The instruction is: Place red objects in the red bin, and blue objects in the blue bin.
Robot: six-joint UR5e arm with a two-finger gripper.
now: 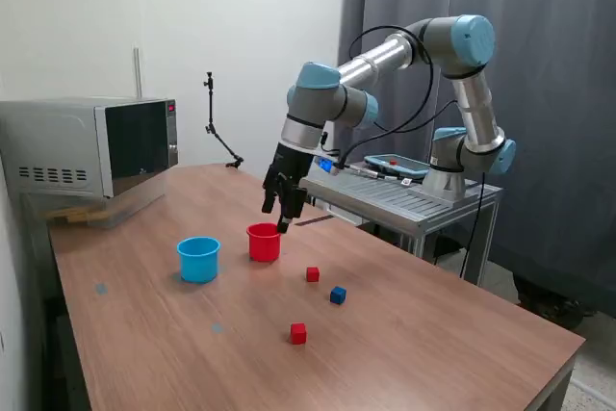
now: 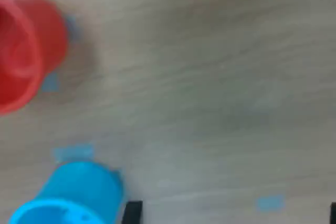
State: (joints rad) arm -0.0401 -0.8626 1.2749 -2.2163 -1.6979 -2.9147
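The end effector (image 1: 282, 215) hangs above the tabletop (image 1: 433, 334), pointing down, just over the far rim of the red cup (image 1: 263, 243). Its dark fingers blend together in the exterior view, and the wrist view shows only two dark tips at the picture's edge, so I cannot tell whether they are apart or together; nothing shows between them.

The red cup stands upright almost directly beneath the end effector, slightly toward the exterior view's left. The blue cup (image 1: 198, 259) stands upright beside it, farther to the exterior view's left of the end effector and a little nearer the camera; the two cups are close but not touching. In the blurred wrist view both cups appear, the red cup (image 2: 23, 51) and the blue cup (image 2: 73, 195), on bare wood (image 2: 220, 87) with a few pale blue marks.

Three cubes lie on the tabletop, all nearer the camera than the end effector and toward the exterior view's right of it. A red cube (image 1: 313, 274) lies closest, near the red cup. A blue cube (image 1: 338, 295) sits just beyond it, close but apart. A second red cube (image 1: 298, 334) lies farthest from the end effector, toward the front edge. What the cups hold is hidden.

A microwave (image 1: 91, 146) sits well off to the exterior view's left.
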